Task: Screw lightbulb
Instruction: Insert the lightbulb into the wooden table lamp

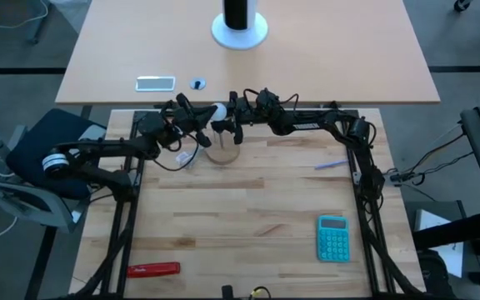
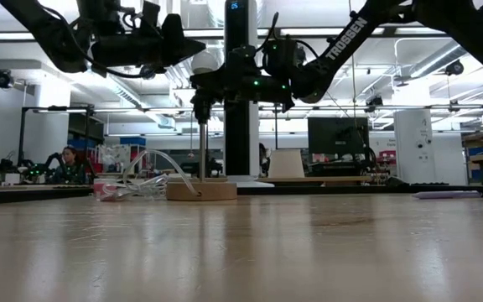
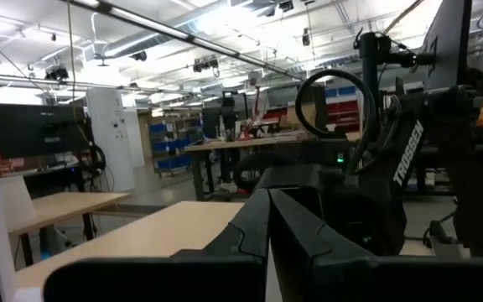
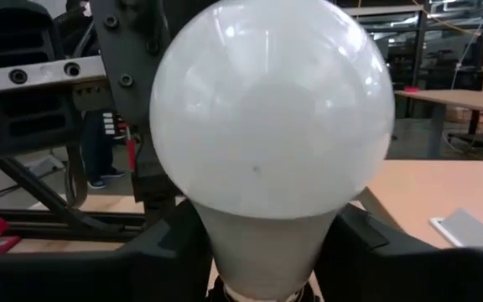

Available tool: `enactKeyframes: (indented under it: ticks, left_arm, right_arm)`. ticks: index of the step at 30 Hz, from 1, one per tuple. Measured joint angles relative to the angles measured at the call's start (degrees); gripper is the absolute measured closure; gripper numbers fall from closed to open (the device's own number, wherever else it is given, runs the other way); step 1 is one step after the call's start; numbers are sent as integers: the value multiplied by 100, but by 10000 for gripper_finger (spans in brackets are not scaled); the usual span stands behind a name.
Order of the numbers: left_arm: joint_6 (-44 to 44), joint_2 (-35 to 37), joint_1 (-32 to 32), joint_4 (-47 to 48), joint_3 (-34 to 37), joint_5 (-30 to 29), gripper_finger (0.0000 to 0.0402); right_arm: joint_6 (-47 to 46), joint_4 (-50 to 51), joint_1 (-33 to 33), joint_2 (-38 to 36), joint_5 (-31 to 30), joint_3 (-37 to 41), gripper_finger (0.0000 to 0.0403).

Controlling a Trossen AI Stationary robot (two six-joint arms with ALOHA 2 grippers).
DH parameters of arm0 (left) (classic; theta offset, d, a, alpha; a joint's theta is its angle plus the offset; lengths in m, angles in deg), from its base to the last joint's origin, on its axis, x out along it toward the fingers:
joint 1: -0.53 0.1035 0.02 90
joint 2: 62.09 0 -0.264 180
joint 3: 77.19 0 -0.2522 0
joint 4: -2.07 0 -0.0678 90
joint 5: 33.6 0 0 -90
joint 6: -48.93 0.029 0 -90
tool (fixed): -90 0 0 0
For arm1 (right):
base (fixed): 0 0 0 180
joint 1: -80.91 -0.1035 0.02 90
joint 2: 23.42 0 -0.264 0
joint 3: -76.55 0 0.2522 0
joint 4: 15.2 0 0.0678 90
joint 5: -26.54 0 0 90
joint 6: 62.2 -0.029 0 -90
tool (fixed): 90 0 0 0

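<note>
At the table's far edge, right gripper [image 1: 226,125] sits with fingers either side of the lightbulb [image 4: 271,134], which stands atop a rod on a round wooden base [image 2: 201,190]; whether they clamp it, cannot tell. Left gripper [image 1: 192,117] hangs just beside, jaws together.

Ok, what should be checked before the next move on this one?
1. White rounded lightbulb sits in the right tool: ok.
2. Right tool's hold is firm: cannot tell.
3. Lightbulb is above the thin metal post on the round wooden base, in the low view: ok.
4. Screw base is seated in the socket: cannot tell, hidden.
5. Left tool is shut and empty: ok.
</note>
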Motion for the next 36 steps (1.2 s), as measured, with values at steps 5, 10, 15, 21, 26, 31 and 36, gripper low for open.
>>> enactKeyframes:
  ticks: [5, 10, 15, 21, 26, 31, 36]
  left_arm:
    - [-1, 0, 0, 3, 0, 0, 401]
    - [-29, 0, 0, 42, 0, -5, 401]
    - [-90, 11, -1, 112, 0, -244, 401]
    - [-90, 13, -2, 141, -2, -247, 401]
    - [-90, 14, -2, 153, -2, -249, 401]
    - [-90, 13, -2, 163, -2, -251, 401]
    - [-90, 13, -2, 171, -2, -254, 401]
  right_arm:
    - [26, 41, -2, 0, 2, 0, 217]
    - [85, 42, -2, -2, 1, 0, 205]
    - [120, 136, -4, -12, 2, 2, 194]
    - [404, 582, -4, -116, -2, 9, 174]
    - [672, 1046, -4, -296, -91, 9, 162]
    - [875, 1454, -4, -479, -115, 9, 159]
    - [1041, 1931, -2, -642, -121, 9, 168]
